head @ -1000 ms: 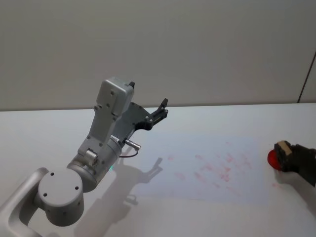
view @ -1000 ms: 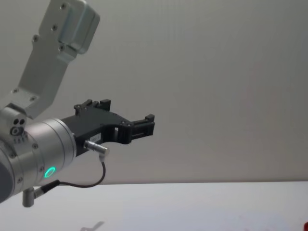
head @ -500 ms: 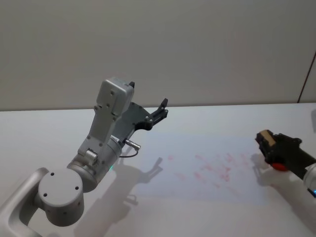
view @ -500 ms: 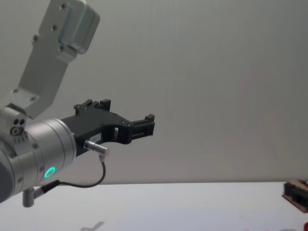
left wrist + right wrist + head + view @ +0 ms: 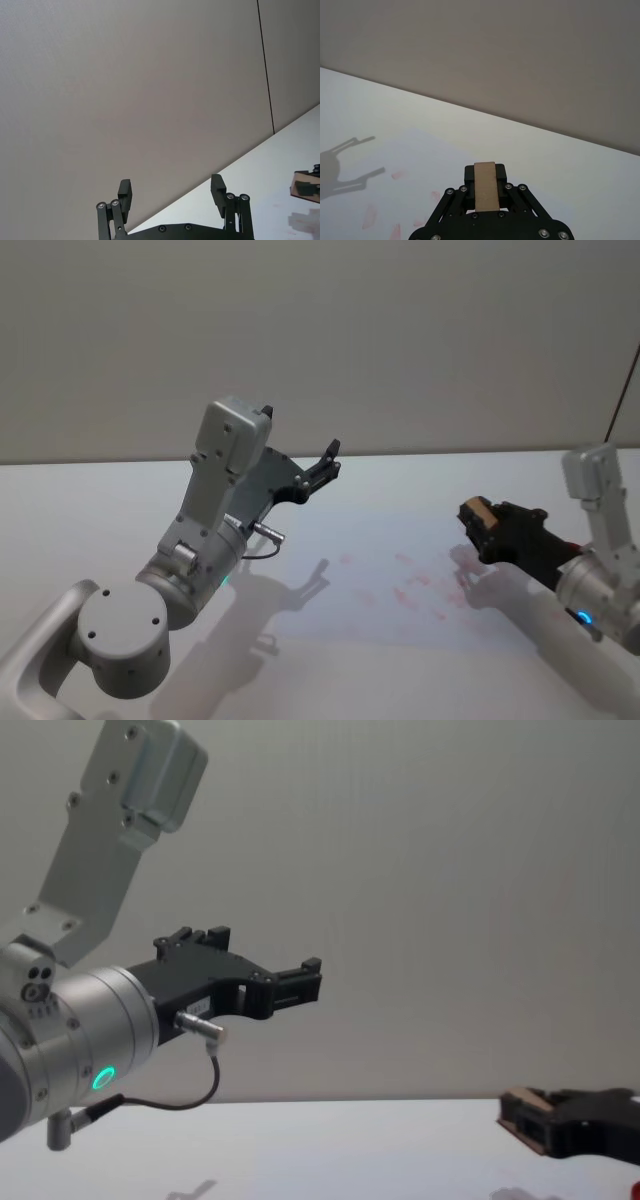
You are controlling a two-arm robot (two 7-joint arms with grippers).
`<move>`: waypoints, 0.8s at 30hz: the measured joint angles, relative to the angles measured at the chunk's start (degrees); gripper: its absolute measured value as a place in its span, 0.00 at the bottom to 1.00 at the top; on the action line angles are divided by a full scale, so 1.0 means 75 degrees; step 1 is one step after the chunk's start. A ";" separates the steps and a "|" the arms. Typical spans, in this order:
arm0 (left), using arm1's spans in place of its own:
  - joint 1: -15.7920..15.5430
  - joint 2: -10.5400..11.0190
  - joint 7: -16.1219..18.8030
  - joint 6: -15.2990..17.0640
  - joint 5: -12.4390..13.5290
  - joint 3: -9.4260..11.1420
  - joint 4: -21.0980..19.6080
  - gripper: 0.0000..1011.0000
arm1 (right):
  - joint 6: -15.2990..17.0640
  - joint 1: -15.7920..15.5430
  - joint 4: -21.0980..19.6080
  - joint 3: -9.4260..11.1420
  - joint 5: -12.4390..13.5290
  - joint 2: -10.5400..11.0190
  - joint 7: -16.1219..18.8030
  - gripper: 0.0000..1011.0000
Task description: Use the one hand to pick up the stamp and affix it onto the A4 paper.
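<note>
Right gripper (image 5: 485, 524) jaws clamp stamp (image 5: 477, 510) above A4 paper (image 5: 400, 530), left gripper (image 5: 327, 462) idle with jaws apart; a tilted press risks a smeared mark.

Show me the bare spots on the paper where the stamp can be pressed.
Bare: the A4 paper at its left end, between its edge and the red marks. Crowded: the middle and right, by the right hand holding the stamp.
</note>
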 joint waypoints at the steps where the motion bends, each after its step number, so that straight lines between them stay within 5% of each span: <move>1: 0.0000 0.0000 0.0000 0.0000 0.0000 0.0000 0.0000 0.99 | -0.0018 0.0071 0.0091 -0.0028 -0.0029 -0.0051 0.0018 0.22; 24: 0.0000 0.0000 0.0000 0.0000 0.0000 0.0000 0.0000 0.99 | -0.0275 0.1371 0.2159 -0.0488 -0.1033 -0.0812 0.0252 0.22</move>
